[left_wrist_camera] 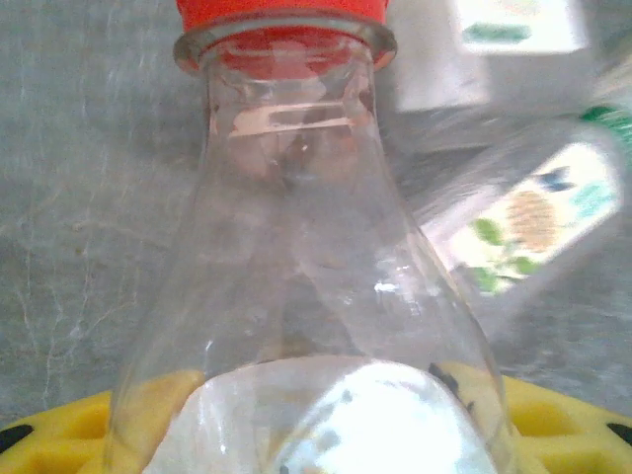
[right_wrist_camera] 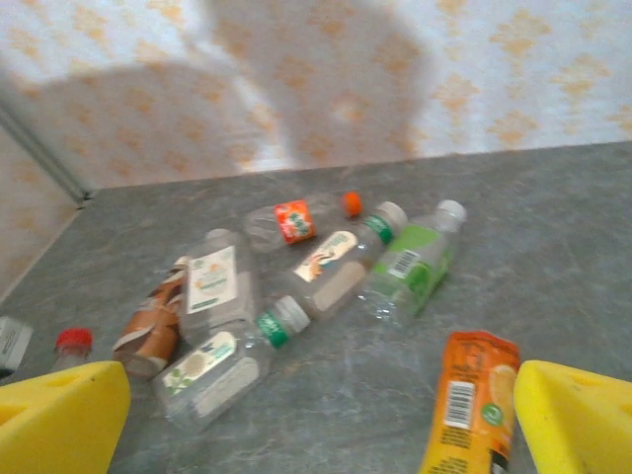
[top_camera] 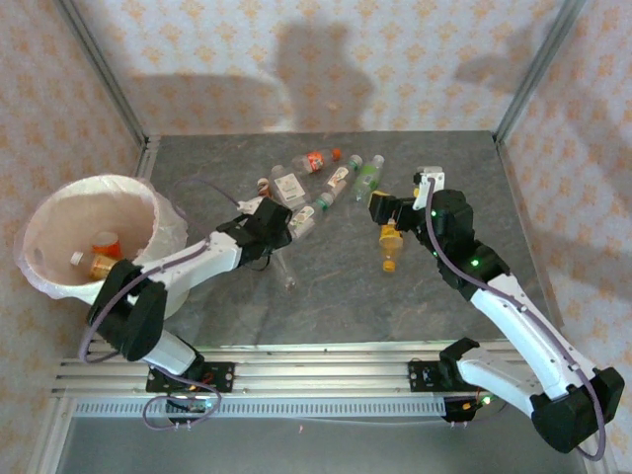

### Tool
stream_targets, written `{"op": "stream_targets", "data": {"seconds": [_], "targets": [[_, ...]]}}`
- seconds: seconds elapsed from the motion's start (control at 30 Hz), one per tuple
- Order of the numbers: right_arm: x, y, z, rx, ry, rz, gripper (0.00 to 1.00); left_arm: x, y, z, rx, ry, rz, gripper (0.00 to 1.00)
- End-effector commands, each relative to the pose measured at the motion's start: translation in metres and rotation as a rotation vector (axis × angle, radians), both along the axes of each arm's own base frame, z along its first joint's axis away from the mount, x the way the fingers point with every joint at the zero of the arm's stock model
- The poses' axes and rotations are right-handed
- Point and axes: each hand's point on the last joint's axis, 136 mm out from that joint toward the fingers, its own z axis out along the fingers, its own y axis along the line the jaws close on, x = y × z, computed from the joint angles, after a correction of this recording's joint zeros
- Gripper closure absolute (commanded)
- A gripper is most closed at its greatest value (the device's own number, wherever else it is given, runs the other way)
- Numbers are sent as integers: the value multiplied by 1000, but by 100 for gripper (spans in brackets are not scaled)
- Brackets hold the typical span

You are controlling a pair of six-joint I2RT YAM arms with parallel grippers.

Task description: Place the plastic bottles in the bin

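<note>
Pinkish-white and bag-lined, the bin (top_camera: 69,222) is standing at the far left of the table (top_camera: 326,306), with two bottles (top_camera: 104,247) already lying inside it. Right of it, the left gripper (top_camera: 286,222) is sitting at the near edge of the scattered bottle pile (top_camera: 331,178), its yellow fingers (left_wrist_camera: 59,434) flanking a clear red-capped bottle (left_wrist_camera: 296,257), though I cannot tell whether they are actually squeezing it. Farther right, the right gripper (right_wrist_camera: 316,415) is hanging spread wide and grasping nothing, with an orange-wrapped bottle (right_wrist_camera: 469,395) lying on the table between its fingers, closer to the right one.
</note>
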Motion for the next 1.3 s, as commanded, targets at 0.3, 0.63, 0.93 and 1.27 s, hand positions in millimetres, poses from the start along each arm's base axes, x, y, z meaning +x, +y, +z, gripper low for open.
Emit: {"op": "stream_targets", "data": {"seconds": [0.3, 0.63, 0.93, 1.27], "targets": [[-25, 58, 18, 71, -71, 365, 1, 9, 5, 137, -23, -427, -73, 45], [-16, 60, 14, 86, -27, 338, 1, -11, 20, 251, -14, -668, -157, 45], [-14, 55, 13, 87, -23, 306, 1, -51, 74, 342, 102, -844, -50, 47], [-8, 52, 14, 101, -17, 266, 1, -63, 151, 396, 421, -886, 207, 49]]}}
